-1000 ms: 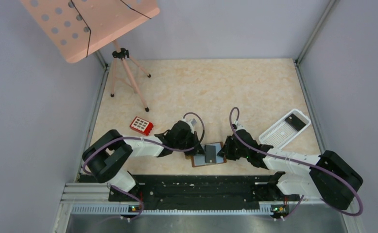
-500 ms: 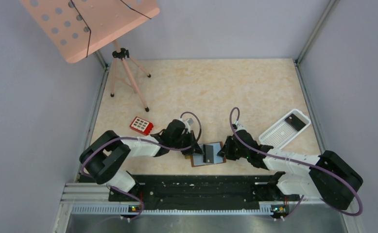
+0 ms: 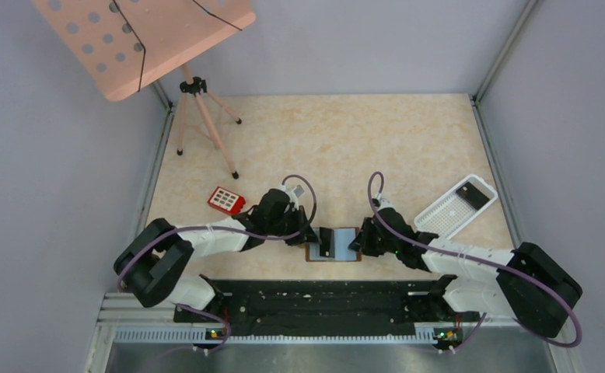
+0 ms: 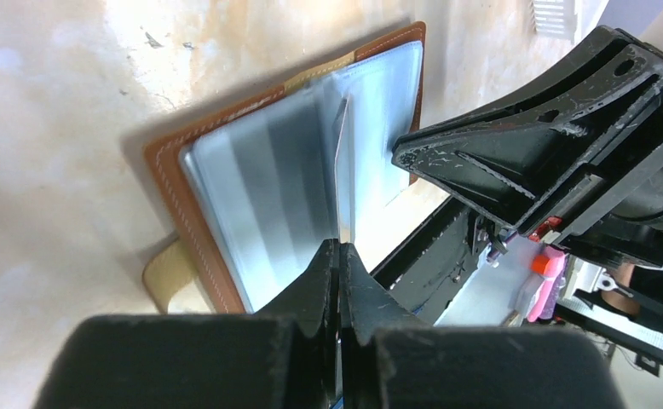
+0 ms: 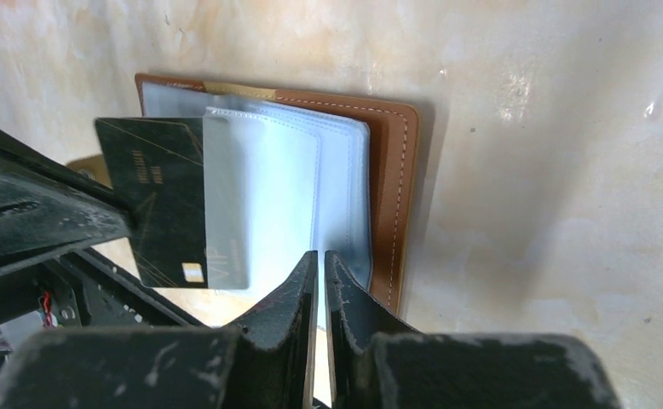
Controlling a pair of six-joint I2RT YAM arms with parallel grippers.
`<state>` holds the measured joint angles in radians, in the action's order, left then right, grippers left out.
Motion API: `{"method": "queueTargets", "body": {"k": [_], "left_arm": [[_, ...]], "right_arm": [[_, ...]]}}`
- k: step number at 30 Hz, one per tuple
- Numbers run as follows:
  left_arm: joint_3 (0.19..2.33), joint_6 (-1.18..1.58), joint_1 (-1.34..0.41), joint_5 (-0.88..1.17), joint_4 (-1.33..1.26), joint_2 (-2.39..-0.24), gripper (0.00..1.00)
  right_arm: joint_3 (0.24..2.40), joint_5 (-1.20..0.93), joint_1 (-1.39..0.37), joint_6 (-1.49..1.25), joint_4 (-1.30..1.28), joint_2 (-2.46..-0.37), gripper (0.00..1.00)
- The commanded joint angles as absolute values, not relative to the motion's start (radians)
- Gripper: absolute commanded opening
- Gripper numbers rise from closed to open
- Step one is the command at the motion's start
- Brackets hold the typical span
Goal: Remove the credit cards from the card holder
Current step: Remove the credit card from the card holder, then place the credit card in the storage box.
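Card holder [image 3: 334,245] lies open; left gripper [image 4: 338,249], at its 9 o'clock, pinches a dark card [image 5: 153,200] half out; right gripper [image 5: 321,262], at 3 o'clock, clamps a clear sleeve [image 5: 277,192].

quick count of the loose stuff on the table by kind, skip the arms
card holder: 1
dark cards: 2 (held card, tray card)
white tray: 1
red keypad block: 1
pink music stand: 1
total: 6

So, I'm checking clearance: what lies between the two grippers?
In the top view, the open brown leather card holder; the right wrist view shows a black card partly out of its clear sleeve.
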<state>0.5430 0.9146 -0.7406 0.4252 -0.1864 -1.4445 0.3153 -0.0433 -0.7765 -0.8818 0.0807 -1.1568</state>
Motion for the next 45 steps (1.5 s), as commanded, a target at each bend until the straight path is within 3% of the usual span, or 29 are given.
{"method": "queueTargets", "body": {"k": [1,8,13,22,32,36,40,45], "left_arm": [[0.546,0.838,-0.731,0.375,-0.116,-1.364,0.0],[0.598,0.758,-0.73,0.351,-0.006,-1.287,0.0],[0.652,0.671,-0.73,0.346,0.122,-1.229,0.0],[0.69,0.609,-0.73,0.603,0.08,-1.156,0.0],[0.695,0.598,-0.731,0.733,0.049,-1.167,0.0],[0.691,0.603,-0.73,0.749,0.03,-1.175,0.0],[0.691,0.601,-0.73,0.747,0.03,-1.178,0.0],[0.691,0.595,-0.73,0.746,0.031,-1.173,0.0]], "right_arm": [[0.362,-0.005,-0.765,-0.821,0.006,-1.123,0.08],[0.497,-0.096,-0.739,-0.662,-0.058,-1.06,0.13],[0.591,-0.216,-0.708,-0.529,-0.088,-0.997,0.23],[0.684,-0.49,-0.629,-0.415,-0.108,-1.037,0.37],[0.699,-0.842,-0.614,-0.383,-0.025,-1.148,0.4],[0.688,-0.87,-0.614,-0.384,-0.007,-1.174,0.39],[0.685,-0.879,-0.614,-0.386,-0.008,-1.181,0.32],[0.68,-0.902,-0.614,-0.375,0.014,-1.202,0.34]]}}
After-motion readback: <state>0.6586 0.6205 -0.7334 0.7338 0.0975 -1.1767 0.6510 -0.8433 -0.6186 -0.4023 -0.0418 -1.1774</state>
